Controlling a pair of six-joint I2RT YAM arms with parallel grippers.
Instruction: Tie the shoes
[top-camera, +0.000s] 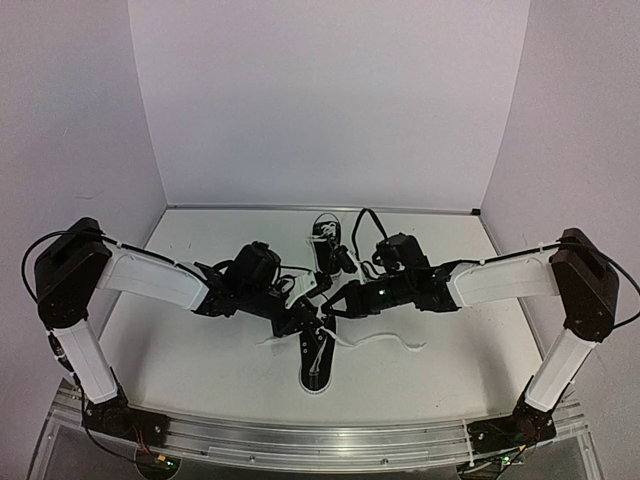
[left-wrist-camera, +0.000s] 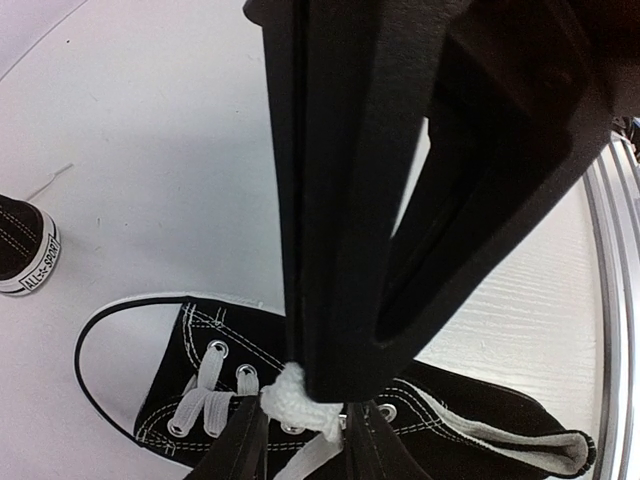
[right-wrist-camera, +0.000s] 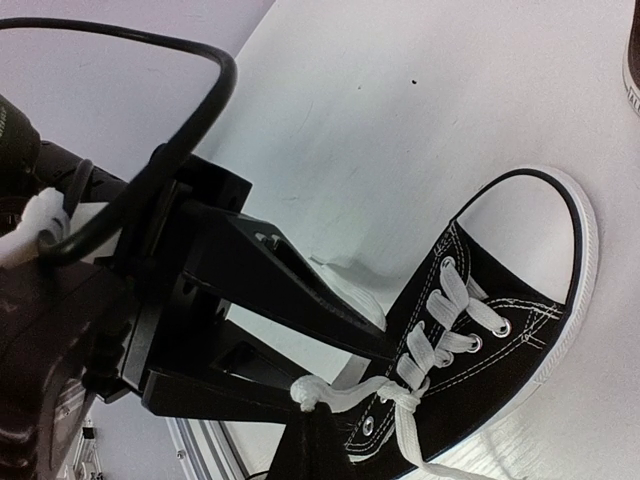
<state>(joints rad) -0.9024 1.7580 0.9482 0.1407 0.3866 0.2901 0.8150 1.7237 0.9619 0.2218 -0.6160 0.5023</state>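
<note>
The near shoe (top-camera: 315, 368), black with a white toe cap, lies on the table's middle with its heel toward the front edge. Both grippers meet over its laces. My right gripper (right-wrist-camera: 322, 425) is shut on a bunched bit of white lace (right-wrist-camera: 325, 385), held just above the eyelets. In the left wrist view its closed tips (left-wrist-camera: 335, 385) pinch the lace (left-wrist-camera: 285, 395). My left gripper (left-wrist-camera: 305, 445) is open, its fingers on either side of the lace and the right gripper's tips. A first knot (right-wrist-camera: 405, 395) sits on the shoe (right-wrist-camera: 500, 385). The far shoe (top-camera: 325, 240) lies behind.
A loose lace end (top-camera: 390, 341) trails right of the near shoe. The far shoe's heel (left-wrist-camera: 22, 250) shows at the left wrist view's left edge. An aluminium rail (top-camera: 300, 440) runs along the front edge. White walls close off the back and sides.
</note>
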